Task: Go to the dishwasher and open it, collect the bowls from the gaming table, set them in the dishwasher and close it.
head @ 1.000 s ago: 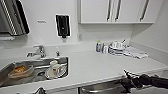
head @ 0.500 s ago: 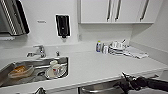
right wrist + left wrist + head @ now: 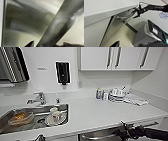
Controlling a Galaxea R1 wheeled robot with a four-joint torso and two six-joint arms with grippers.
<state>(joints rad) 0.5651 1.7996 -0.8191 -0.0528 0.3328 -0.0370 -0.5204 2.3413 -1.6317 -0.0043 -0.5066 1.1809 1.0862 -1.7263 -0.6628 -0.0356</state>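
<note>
The right gripper (image 3: pixel 122 130) sits at the dishwasher's bar handle (image 3: pixel 56 27), its two dark fingertips (image 3: pixel 30 44) either side of the bar; whether they grip it I cannot tell. The dishwasher (image 3: pixel 121 18), under the white counter (image 3: pixel 100 114), has its steel door still shut. Beyond lies the sink (image 3: pixel 37 118), holding dishes.

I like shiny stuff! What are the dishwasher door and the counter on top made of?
The dishwasher front looks like brushed steel: grey, with soft streaky reflections, and so does its bar handle. The countertop is smooth, plain white, perhaps laminate or stone; I cannot tell which.
</note>
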